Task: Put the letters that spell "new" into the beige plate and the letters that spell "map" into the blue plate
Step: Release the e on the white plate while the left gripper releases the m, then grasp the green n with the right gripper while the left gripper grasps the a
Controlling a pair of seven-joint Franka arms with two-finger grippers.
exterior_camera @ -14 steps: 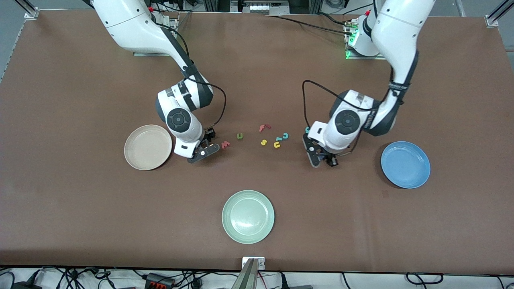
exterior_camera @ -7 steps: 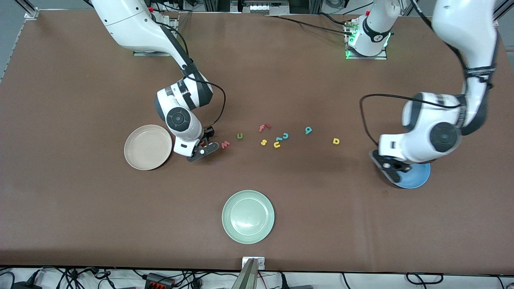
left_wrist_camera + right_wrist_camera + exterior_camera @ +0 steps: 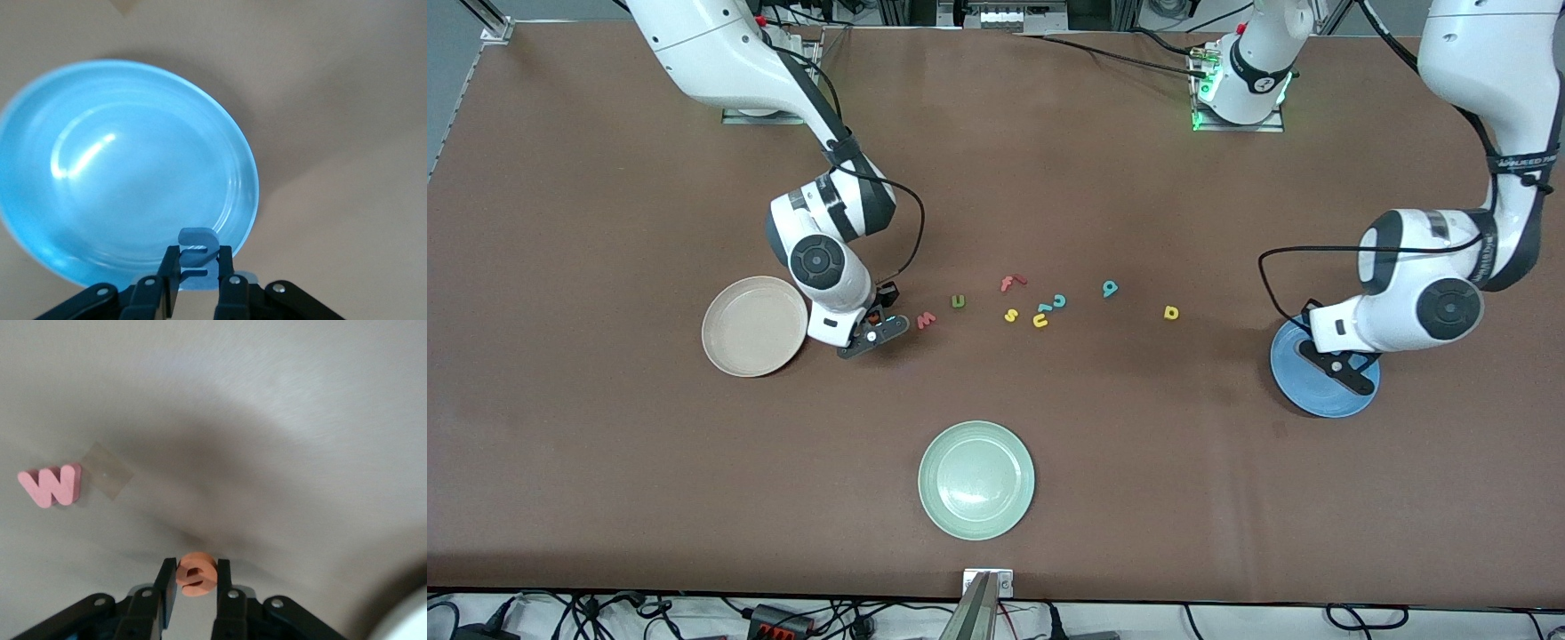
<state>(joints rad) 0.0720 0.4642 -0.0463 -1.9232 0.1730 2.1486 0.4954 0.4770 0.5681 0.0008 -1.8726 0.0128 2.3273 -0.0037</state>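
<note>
Letters for "new" and "map", sorted between two plates, both pickups made: we log the blue "m" pinched in the left gripper over the rim of the blue plate, and the orange "e" pinched in the right gripper low over the table just beside the beige plate. Next move, in our judgement: left carries a little farther over the plate's middle and lets go; right lifts, crosses to the beige plate and drops. Nearest the front camera: pale green plate, not wanted. Farther, in a loose row: dull-red "w" close by the right gripper, green "n", yellow "s", yellow u-shaped letter, teal "c", red "f", teal "a", yellow "p". Nothing blocks either carry; we note the decoys crowded together mid-row, and the "w" near enough to be nudged.
</note>
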